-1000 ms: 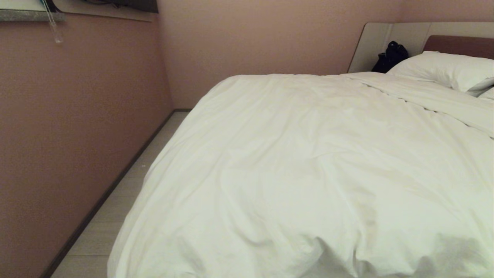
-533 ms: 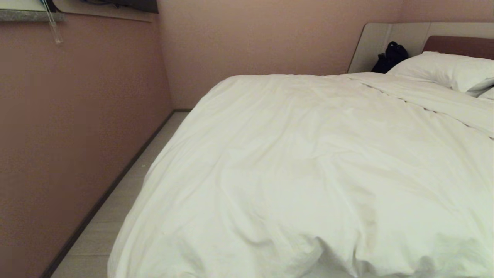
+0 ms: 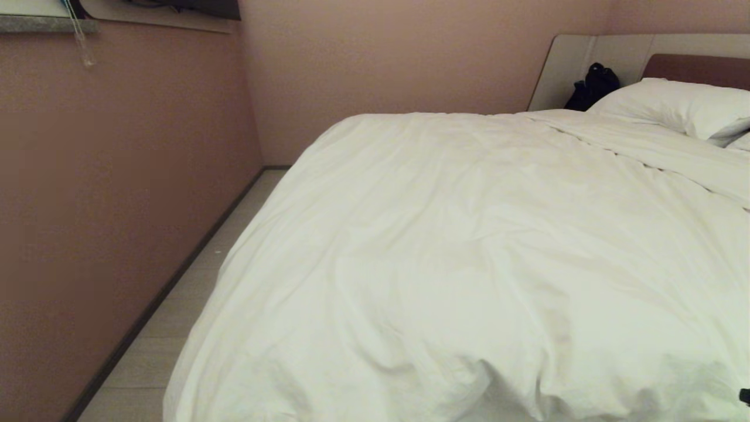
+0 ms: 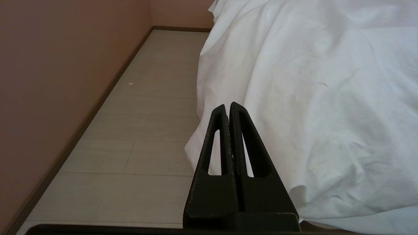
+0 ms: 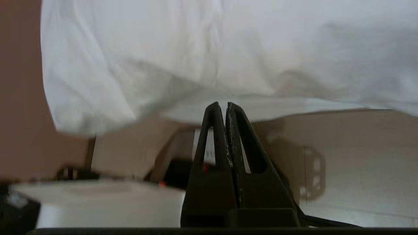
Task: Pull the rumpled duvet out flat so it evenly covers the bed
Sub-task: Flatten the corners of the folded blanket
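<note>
The white duvet (image 3: 469,246) lies spread over the bed, with soft creases, and hangs over its left side and near end. The bed's pale headboard (image 3: 577,61) stands at the far right. My left gripper (image 4: 227,106) is shut and empty, low beside the duvet's (image 4: 310,81) hanging left edge, over the floor. My right gripper (image 5: 221,105) is also shut with nothing in it. It points at the duvet's (image 5: 147,55) hanging hem. A dark bit of the right arm (image 3: 745,396) shows at the head view's lower right edge.
A white pillow (image 3: 674,105) lies at the bed's head, with a black bag (image 3: 593,85) beside it against the headboard. A pink wall (image 3: 117,176) runs along the left. A narrow strip of pale floor (image 3: 193,293) lies between wall and bed.
A dark bit of the right arm has come into the head view's lower right edge. The duvet and the left arm have not moved.
</note>
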`<state>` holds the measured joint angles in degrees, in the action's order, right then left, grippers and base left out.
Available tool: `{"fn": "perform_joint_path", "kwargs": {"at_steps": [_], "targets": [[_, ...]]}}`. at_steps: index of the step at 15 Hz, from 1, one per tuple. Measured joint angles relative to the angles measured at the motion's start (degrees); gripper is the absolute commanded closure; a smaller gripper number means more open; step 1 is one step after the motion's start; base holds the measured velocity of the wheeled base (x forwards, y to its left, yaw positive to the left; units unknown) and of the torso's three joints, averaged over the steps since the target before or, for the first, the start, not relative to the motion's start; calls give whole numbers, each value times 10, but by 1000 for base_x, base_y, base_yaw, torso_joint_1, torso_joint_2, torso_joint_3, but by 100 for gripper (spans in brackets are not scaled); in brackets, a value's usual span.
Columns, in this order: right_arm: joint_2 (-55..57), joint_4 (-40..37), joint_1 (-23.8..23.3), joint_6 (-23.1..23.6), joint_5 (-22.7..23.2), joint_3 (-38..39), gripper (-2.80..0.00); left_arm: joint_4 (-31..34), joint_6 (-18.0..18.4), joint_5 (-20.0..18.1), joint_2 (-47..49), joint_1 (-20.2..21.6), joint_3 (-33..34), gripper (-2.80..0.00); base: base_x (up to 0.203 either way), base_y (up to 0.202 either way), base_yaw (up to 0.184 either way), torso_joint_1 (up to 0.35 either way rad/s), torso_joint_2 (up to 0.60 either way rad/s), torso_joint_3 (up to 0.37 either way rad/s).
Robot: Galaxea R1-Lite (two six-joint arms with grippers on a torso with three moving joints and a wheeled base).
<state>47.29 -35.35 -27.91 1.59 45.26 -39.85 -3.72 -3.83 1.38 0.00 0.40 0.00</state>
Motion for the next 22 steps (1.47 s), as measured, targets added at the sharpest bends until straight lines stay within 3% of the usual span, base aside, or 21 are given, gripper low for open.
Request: {"fn": "perform_joint_path", "kwargs": {"at_steps": [5, 11, 16, 22], "targets": [[96, 46, 217, 65, -70, -2, 0, 0, -1, 0, 0, 0, 0, 0, 0, 0, 0, 0, 0, 0], [209, 169, 500, 43, -235, -9, 0, 0, -1, 0, 0, 0, 0, 0, 0, 0, 0, 0, 0, 0], [263, 250, 649, 51, -433, -5, 0, 0, -1, 0, 0, 0, 0, 0, 0, 0, 0, 0, 0, 0], [334, 275, 769, 61, -632, 0, 0, 0, -1, 0, 0, 0, 0, 0, 0, 0, 0, 0, 0, 0]]}}
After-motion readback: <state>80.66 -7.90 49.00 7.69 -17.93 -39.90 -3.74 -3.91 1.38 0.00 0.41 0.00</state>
